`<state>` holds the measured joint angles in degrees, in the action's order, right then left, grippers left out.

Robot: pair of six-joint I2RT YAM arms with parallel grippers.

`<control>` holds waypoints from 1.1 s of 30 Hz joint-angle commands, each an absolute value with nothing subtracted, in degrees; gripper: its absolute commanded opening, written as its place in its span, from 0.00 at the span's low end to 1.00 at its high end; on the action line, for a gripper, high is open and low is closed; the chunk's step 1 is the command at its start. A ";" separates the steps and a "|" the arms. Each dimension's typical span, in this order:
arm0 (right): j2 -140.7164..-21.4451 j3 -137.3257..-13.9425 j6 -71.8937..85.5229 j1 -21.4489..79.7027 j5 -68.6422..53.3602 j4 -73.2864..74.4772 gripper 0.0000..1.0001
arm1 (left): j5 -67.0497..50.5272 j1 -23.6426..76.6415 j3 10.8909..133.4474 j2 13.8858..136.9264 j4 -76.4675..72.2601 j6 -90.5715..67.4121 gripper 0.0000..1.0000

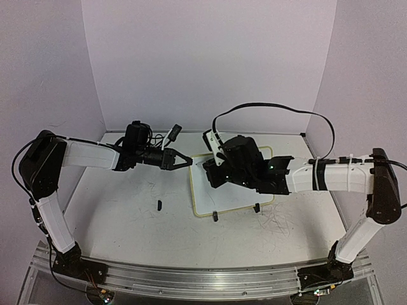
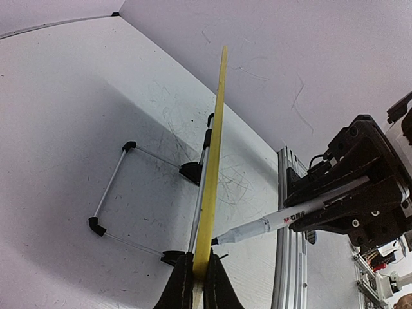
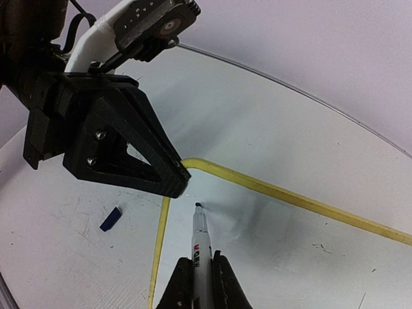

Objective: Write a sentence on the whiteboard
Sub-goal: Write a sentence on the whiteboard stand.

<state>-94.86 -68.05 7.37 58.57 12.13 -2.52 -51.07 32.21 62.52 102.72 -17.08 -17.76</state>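
Right gripper (image 3: pixel 201 261) clasping marker (image 3: pixel 199 233), tip over whiteboard (image 3: pixel 296 251)

Soft even light, faint shadows, wide-angle distortion.

Plain pale lilac walls (image 1: pixel 203 63), white scribbled table (image 1: pixel 121 219) — metal rail (image 1: pixel 191 279) along front

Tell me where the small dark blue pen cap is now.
In the top view, the small dark blue pen cap lies on the scribbled white table, a little left of the near left corner of the cream-framed whiteboard.
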 commanded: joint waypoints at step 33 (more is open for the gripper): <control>-96.15 -65.64 11.94 60.74 11.39 -3.36 0.00 | -52.95 32.87 63.31 102.05 -17.23 -18.81 0.00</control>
<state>-95.60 -65.63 11.24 60.39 11.03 -2.48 -51.07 32.25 62.52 102.72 -17.10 -17.76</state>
